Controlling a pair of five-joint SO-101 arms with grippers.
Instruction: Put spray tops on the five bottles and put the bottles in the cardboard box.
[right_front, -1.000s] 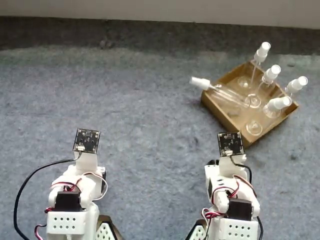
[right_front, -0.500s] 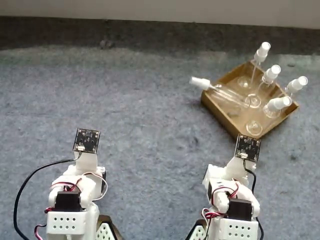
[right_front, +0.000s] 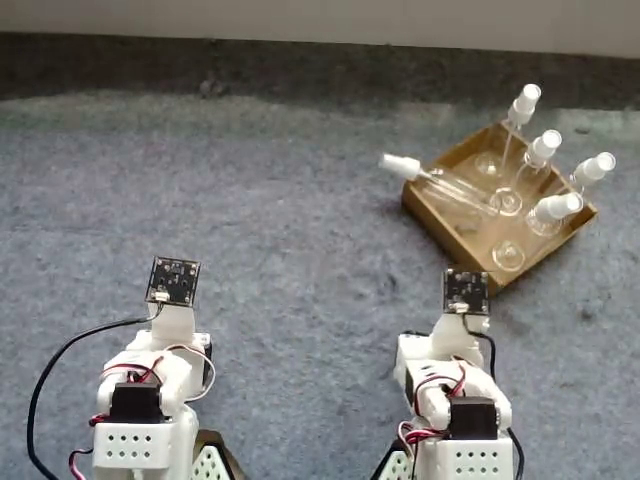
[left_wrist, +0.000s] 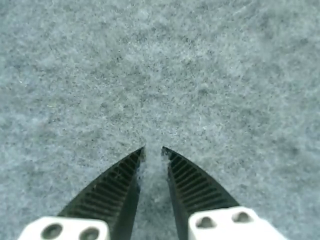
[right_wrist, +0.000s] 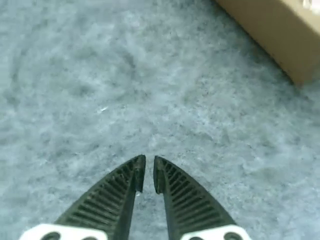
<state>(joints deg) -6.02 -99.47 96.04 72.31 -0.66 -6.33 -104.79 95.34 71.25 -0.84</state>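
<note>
I judge the task all but done. Five bottles with tops sit in the box, ahead of the right arm. Four stand upright. The fifth bottle lies tilted across the rim, its top jutting past the box's edge. The next move, if any, is reaching out to nudge that one fully inside. The left fingers are clenched on nothing over the table. The right fingers are likewise clenched and empty, near a box corner. The upright bottles crowd the tilted one and could tip.
</note>
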